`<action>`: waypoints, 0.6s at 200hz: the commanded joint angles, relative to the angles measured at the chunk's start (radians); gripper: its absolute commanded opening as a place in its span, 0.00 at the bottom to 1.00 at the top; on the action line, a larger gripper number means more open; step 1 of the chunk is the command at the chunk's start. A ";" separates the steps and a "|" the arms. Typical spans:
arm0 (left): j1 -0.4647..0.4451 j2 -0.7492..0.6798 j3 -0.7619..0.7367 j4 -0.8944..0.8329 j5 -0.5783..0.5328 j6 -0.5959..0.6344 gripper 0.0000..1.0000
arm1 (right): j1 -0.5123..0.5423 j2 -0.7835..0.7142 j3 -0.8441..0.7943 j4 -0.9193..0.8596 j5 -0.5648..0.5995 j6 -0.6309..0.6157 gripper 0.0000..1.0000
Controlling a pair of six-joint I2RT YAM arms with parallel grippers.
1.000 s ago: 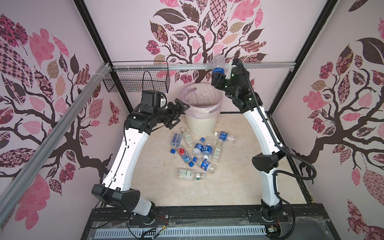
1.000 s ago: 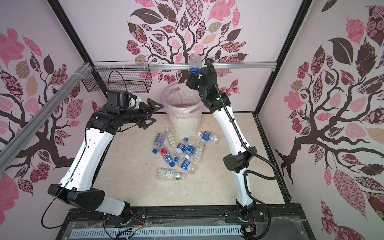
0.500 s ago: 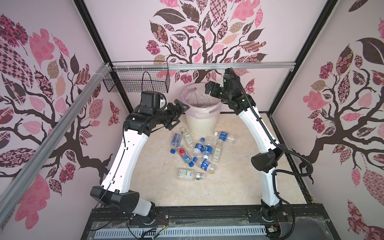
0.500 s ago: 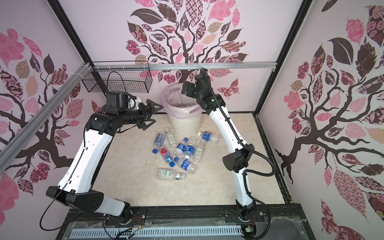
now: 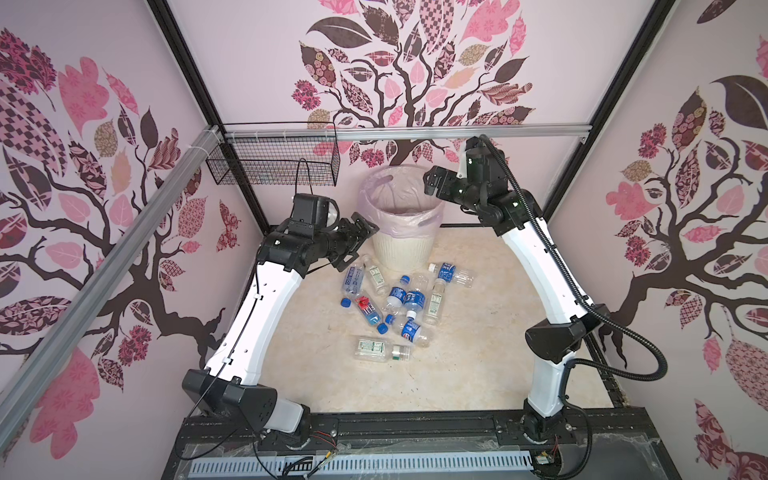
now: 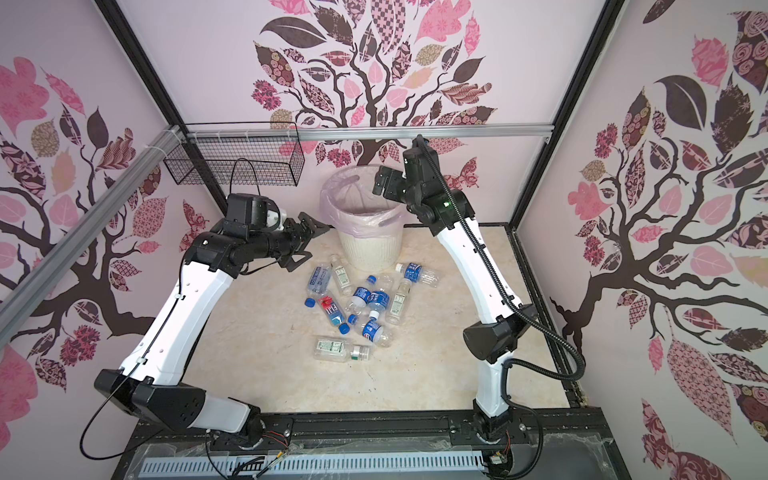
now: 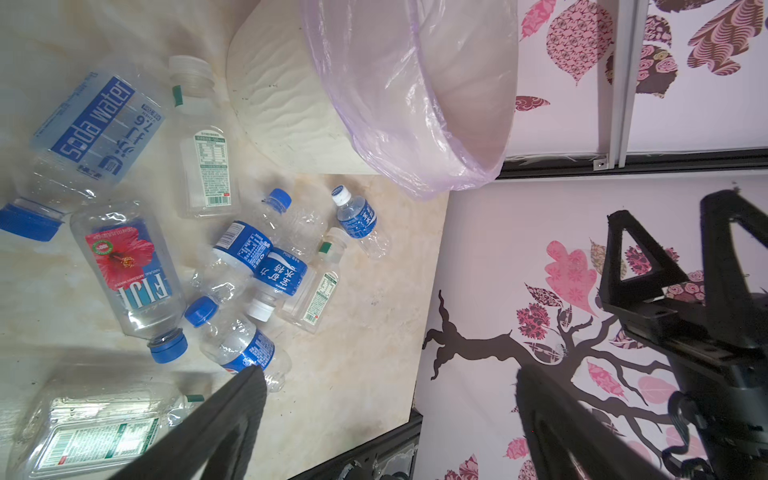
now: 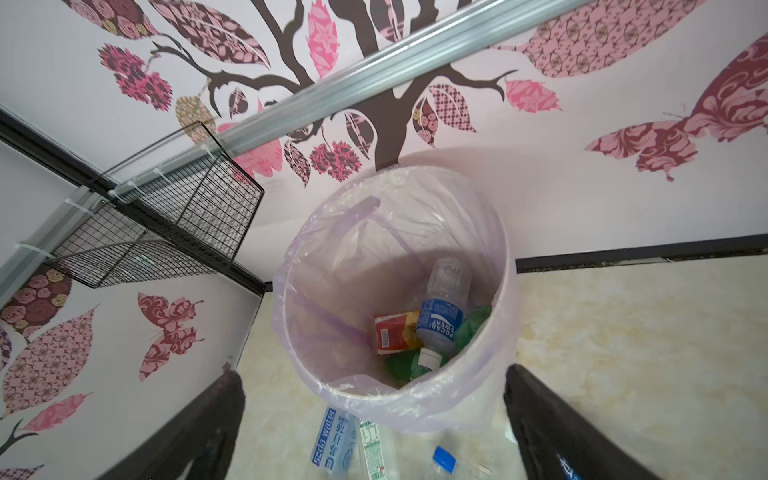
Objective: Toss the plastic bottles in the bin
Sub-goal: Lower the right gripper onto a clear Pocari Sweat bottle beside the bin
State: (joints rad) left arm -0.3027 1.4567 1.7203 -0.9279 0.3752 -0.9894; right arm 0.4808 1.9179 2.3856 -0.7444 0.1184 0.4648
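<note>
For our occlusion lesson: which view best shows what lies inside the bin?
Right wrist view: it looks down into the bin at a blue-labelled bottle. Both top views show its bagged rim, not the contents; the left wrist view, only its outside and part of the inner lining.

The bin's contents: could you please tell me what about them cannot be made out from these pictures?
- Both top views: the bin hides its own bottom behind its near wall.
- Left wrist view: only its outside and part of the inner lining show.
- Right wrist view: the green items are partly covered by the Pocari Sweat bottle and the near rim, so their kind and number are unclear.
</note>
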 commanded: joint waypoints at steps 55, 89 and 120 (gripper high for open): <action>-0.084 -0.024 -0.114 0.065 -0.056 -0.028 0.97 | -0.005 -0.247 -0.412 -0.062 0.041 -0.077 0.99; -0.113 0.000 -0.123 0.069 -0.055 -0.038 0.97 | -0.020 -0.374 -0.714 0.077 0.054 -0.149 0.99; -0.116 0.018 -0.135 0.071 -0.035 -0.058 0.97 | -0.051 -0.428 -0.949 0.232 0.031 -0.194 0.99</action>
State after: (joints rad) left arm -0.4171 1.4559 1.6188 -0.8791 0.3340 -1.0271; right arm 0.4526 1.5391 1.5539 -0.6514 0.1493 0.3332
